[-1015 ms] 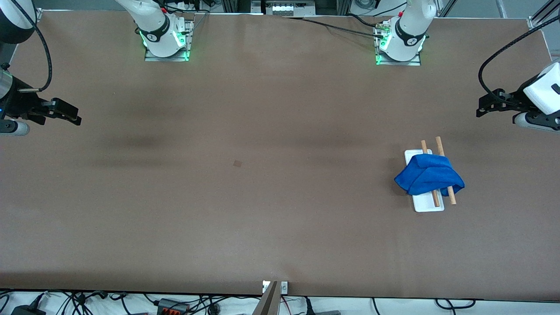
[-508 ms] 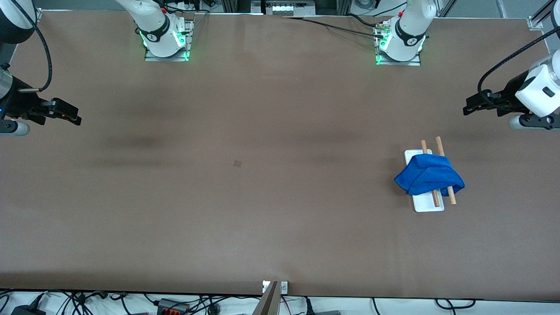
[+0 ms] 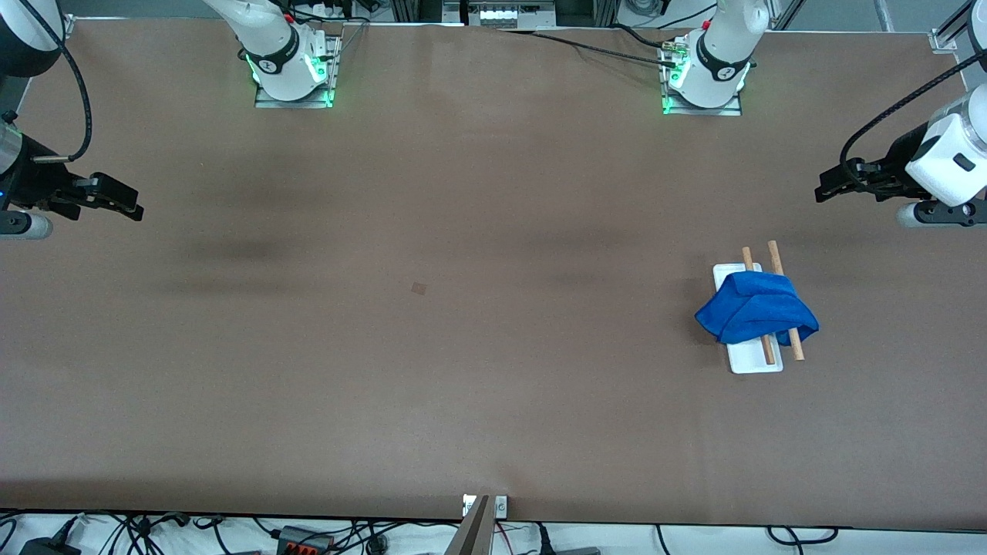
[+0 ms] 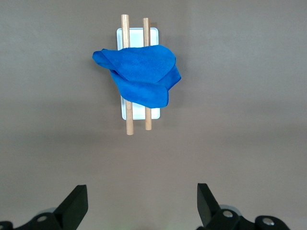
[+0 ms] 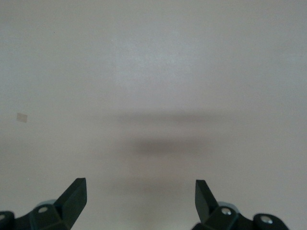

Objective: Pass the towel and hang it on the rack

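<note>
Holding my empty, spread-jawed left gripper (image 3: 826,191) clear of the blue towel (image 3: 756,316) draped over the rack (image 3: 756,362) (right gripper (image 3: 131,206) waits, agape), I judge hanging done.

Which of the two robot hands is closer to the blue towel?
The left gripper, up above the left arm's end of the table, close to the towel. The right gripper hangs at the right arm's end.

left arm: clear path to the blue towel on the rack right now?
Probably yes. The left hand is open and empty, up in the air. The small royal-blue soft towel lies draped over the white-based wooden-rod rack in its wrist view, nothing between them.
</note>
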Motion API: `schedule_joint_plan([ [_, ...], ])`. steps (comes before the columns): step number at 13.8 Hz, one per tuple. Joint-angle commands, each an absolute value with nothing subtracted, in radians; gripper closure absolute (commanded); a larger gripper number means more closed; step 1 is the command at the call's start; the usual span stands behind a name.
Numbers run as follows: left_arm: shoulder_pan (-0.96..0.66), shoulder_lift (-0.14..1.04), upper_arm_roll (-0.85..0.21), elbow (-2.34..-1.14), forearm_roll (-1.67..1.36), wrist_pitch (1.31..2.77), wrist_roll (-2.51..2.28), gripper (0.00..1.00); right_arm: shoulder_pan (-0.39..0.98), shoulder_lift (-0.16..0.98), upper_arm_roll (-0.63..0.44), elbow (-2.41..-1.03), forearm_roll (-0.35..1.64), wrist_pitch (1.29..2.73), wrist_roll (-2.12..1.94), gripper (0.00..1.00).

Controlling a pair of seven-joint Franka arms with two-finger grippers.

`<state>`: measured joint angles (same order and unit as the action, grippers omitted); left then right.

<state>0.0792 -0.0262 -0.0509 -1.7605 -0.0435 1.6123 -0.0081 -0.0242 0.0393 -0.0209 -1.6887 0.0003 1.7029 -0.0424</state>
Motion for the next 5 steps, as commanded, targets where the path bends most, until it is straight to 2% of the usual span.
schedule_joint_plan([
  [1,0.094,-0.052,-0.075,-1.782,-0.015,1.631,-0.014,0.0,-0.031,0.028,-0.012,-1.689,-0.009,1.694,-0.052,0.0],
  [5,0.094,-0.051,-0.075,-1.781,-0.015,1.631,-0.012,0.0,-0.031,0.028,-0.012,-1.689,-0.009,1.694,-0.051,0.0],
])
